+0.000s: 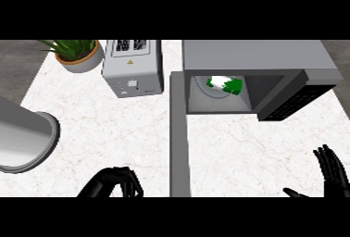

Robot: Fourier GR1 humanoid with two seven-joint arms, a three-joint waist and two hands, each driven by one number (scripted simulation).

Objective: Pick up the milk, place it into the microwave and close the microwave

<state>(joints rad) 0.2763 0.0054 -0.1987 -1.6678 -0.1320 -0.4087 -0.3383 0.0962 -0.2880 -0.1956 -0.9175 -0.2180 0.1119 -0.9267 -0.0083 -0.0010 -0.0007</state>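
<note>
The white and green milk carton point(226, 85) lies inside the open microwave point(253, 55), on its round turntable. The microwave's grey door point(179, 139) swings out toward me, edge-on, reaching down to the lower edge of the view. My left hand point(113, 183) shows at the bottom, left of the door, with fingers curled and nothing in them. At the lower right my right hand point(331, 171) stands open, fingers up, apart from the microwave and holding nothing.
A grey toaster point(133, 67) stands left of the microwave. A potted plant point(77, 54) sits at the back left. A large grey pot point(24, 139) occupies the left edge of the white marble counter point(239, 148).
</note>
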